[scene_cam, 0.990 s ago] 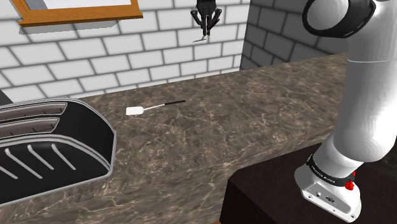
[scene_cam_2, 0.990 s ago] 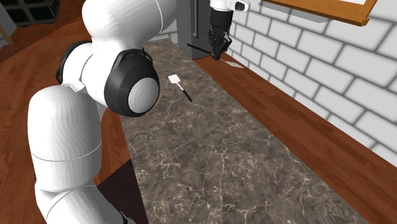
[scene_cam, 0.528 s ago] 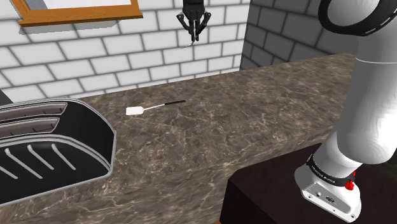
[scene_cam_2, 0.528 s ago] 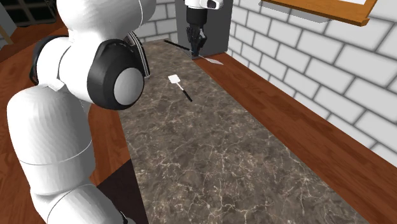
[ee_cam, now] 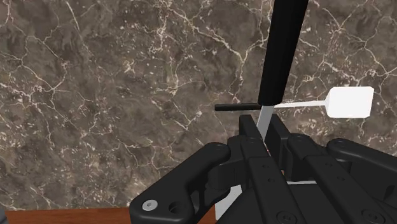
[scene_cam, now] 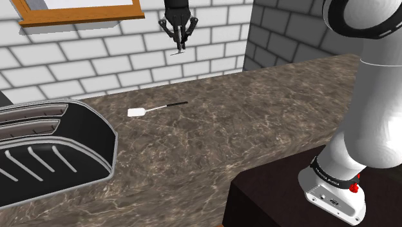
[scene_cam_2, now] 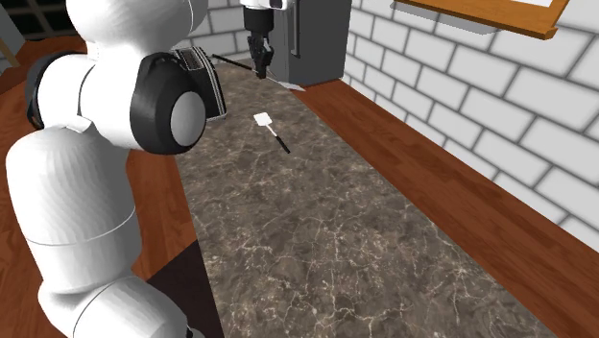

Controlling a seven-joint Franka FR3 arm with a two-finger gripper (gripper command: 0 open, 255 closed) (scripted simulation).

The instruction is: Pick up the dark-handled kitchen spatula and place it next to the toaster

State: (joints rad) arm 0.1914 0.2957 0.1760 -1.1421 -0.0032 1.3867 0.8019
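You are in a kitchen. You see a dark stone counter (scene_cam: pixel 258 129) with a toaster (scene_cam: pixel 51 142) on it, a white brick wall (scene_cam: pixel 96 61) and a window frame (scene_cam: pixel 84 14) of wood.

The gripper (scene_cam: pixel 178 44) is all black, built of jointed bars, with a round screw head (ee_cam: pixel 149 205) set just behind them. Farther back from the gripper, the arm's links (scene_cam: pixel 370 122) are glossy white rounded shells, and a black joint cap (scene_cam_2: pixel 178 108) carries a grey disc. Farthest from the gripper, a black lettered band (scene_cam: pixel 330 174) and a red tab (scene_cam: pixel 354 187) mark the white base flange (scene_cam: pixel 335 197).
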